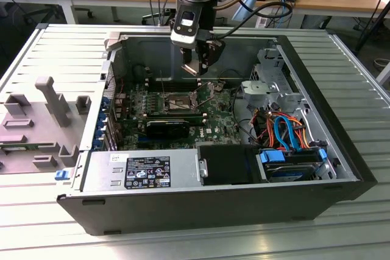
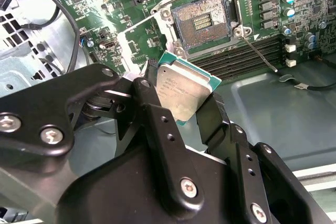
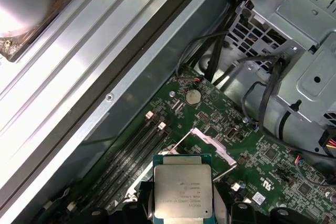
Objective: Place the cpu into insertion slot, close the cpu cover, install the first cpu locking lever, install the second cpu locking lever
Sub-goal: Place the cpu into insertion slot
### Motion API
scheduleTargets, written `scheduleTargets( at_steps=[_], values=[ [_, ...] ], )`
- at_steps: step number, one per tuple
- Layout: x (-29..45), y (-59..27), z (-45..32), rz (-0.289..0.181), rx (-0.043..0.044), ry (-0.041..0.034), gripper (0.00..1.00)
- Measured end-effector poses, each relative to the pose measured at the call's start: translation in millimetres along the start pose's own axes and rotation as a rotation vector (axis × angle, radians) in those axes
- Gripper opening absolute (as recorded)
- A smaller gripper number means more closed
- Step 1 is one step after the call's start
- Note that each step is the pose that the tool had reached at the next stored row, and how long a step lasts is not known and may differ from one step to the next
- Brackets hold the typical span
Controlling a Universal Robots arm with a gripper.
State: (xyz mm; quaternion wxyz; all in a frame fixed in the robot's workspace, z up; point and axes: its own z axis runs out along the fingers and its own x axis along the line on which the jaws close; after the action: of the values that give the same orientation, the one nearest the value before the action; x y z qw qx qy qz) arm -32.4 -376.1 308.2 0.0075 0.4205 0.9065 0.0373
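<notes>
The cpu was held tight by the gripper, up above the open insertion slot.

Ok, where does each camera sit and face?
Exterior view: off the arm, above the computer case, looking down inside; the gripper hangs near the insertion slot.
Second wrist view: on the arm, looking along the fingers gripping the cpu toward the slot.
First wrist view: on the arm, looking past the cpu onto the motherboard.
Shared: both wrist views show the cpu.
</notes>
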Motion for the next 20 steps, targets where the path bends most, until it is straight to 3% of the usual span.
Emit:
scheduleTargets(
  at_steps=[20],
  values=[
    [0.0,0.0,0.0,0.039,-0.0006,-0.0029,0.54]
  ],
)
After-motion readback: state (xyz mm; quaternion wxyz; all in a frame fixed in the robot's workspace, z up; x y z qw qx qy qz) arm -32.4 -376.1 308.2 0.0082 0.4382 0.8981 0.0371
